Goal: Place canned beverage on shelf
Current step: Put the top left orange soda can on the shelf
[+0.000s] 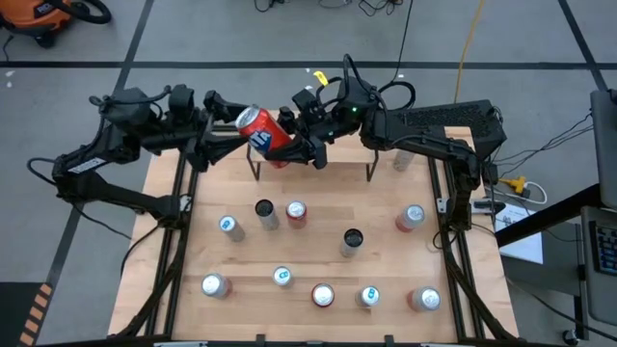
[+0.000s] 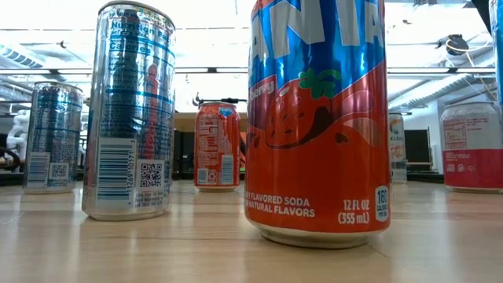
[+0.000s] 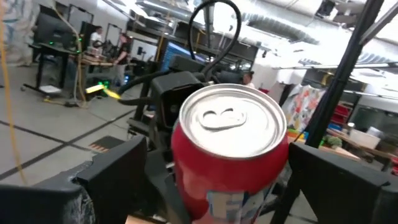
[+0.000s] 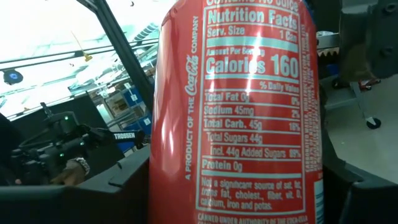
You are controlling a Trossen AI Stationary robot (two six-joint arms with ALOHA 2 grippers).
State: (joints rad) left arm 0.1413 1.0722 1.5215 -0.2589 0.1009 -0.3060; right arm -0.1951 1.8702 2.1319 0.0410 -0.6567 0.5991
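A red soda can (image 1: 262,130) hangs in the air over the far left part of the table, tilted with its silver top (image 3: 231,118) toward my left arm. My right gripper (image 1: 297,145) reaches in from the right and is shut on it. My left gripper (image 1: 231,138) comes from the left and is open. Its fingers (image 3: 118,171) stand on either side of the can's top end, apart from it. The shelf (image 1: 342,159) stands below on thin black legs (image 1: 255,172) at the far middle of the table. My right gripper pinches the can's round side wall (image 4: 166,186) between its two fingers (image 4: 121,180), which lie across the can. They come about level from the table's right side. The can is lifted clear, tilted with its top toward the left arm.
Several upright cans stand on the near half of the table, among them a red one (image 1: 296,213), a dark one (image 1: 265,212) and a silver one (image 1: 214,285). In the low view an orange and blue can (image 2: 318,126) stands close to the camera.
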